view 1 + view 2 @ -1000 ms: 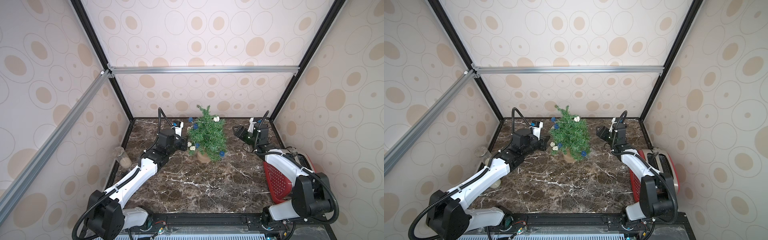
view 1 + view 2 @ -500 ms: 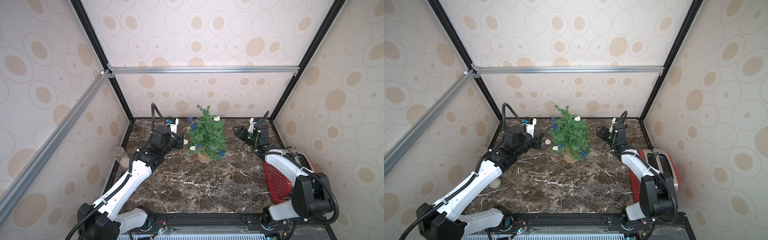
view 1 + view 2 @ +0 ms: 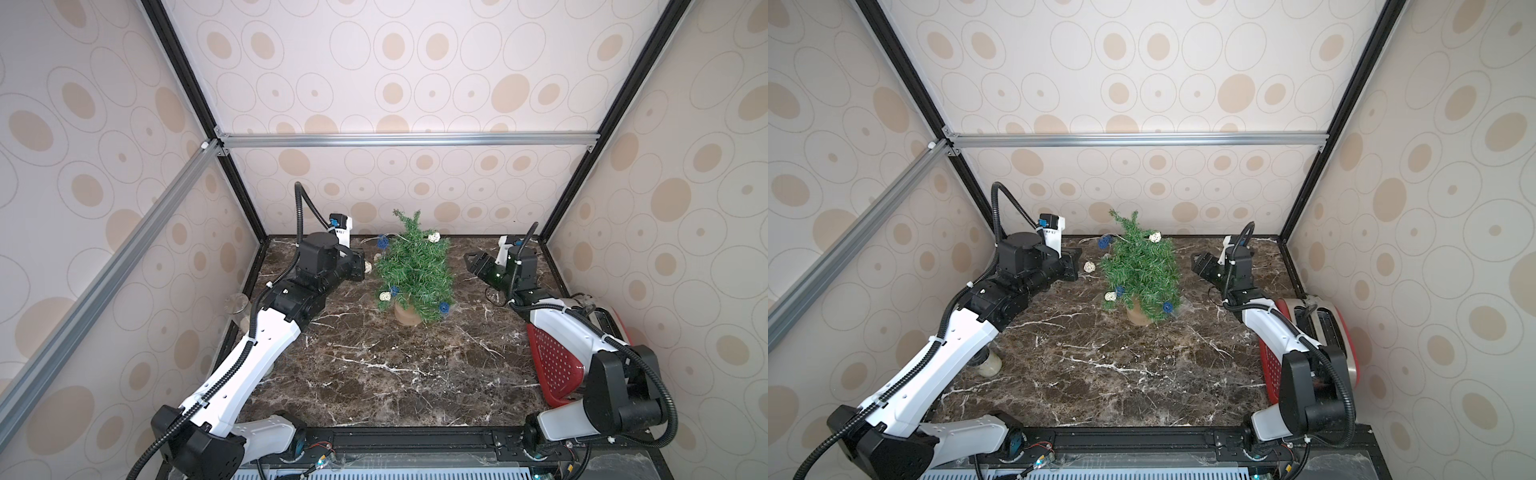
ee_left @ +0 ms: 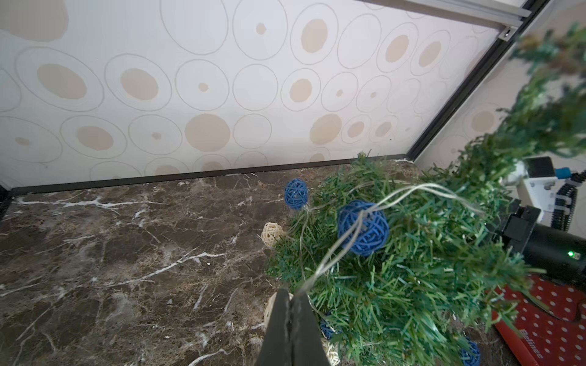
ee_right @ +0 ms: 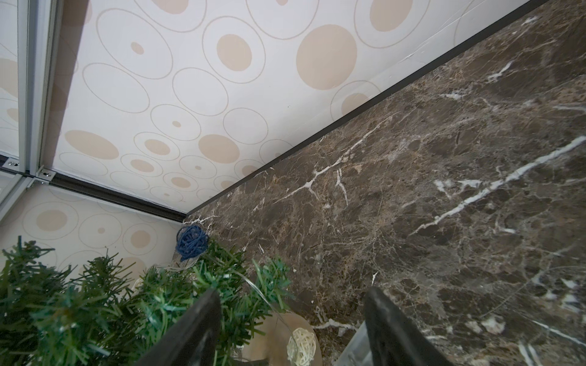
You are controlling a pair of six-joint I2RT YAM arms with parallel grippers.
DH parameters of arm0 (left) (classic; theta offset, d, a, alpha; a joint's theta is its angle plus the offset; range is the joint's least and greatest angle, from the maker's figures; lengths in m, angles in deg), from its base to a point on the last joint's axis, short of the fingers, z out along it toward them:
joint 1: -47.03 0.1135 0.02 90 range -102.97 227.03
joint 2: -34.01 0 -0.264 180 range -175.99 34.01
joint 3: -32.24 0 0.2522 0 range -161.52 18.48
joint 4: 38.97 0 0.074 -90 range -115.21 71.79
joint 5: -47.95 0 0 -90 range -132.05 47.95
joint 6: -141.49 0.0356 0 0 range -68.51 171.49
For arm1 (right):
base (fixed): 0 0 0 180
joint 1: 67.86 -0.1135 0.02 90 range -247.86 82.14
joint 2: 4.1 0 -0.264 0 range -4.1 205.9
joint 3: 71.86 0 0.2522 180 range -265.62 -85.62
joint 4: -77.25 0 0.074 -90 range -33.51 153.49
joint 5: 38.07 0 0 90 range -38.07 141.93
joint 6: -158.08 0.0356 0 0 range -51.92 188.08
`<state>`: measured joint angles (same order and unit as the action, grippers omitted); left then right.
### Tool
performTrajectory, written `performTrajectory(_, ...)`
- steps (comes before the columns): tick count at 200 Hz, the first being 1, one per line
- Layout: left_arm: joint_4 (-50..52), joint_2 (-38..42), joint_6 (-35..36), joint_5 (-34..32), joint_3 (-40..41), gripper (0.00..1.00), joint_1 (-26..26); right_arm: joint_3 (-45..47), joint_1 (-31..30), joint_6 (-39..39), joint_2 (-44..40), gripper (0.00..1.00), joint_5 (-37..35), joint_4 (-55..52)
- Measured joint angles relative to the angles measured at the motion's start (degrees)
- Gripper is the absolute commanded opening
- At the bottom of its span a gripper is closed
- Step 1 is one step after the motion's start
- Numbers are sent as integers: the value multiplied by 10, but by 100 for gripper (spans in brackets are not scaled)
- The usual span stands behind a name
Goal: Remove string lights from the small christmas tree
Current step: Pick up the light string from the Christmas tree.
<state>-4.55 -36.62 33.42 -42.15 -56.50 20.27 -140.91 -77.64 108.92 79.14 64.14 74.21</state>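
The left fingers (image 4: 279, 323) are pressed together, pinching the thin wire of the string lights (image 4: 363, 233). The wire runs from them into the tree (image 3: 415, 270) just beside. The right fingers (image 5: 196, 326) are spread, near the tree's opposite side. The tree stands upright on the bench (image 3: 374, 374).

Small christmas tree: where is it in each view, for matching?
In a top view: the small christmas tree stands centre, near the back wall.
In a top view: tree likewise centre.
Left wrist: tree beyond the left gripper.
Right wrist: tree partly behind the right gripper.
Shared: the marble table.
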Motion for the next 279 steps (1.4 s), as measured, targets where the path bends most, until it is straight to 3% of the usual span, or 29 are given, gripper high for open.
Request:
performTrajectory(95, 87, -82, 0, -42, -165, 0, 0, 0, 0, 1, 2, 74, 1, 0)
performTrajectory(145, 121, -78, -5, 14, -191, 0, -12, -1, 5, 2, 3, 73, 1, -1)
performTrajectory(181, 168, -80, -5, 26, -219, 0, -86, -1, 6, 4, 10, 73, 5, 0)
performTrajectory(215, 207, -114, -5, 49, -283, 0, -137, -1, 9, 7, 13, 74, 12, 0)
performTrajectory(279, 228, -221, -51, 139, -438, 0, -139, 0, 20, 12, 13, 74, 15, 0)
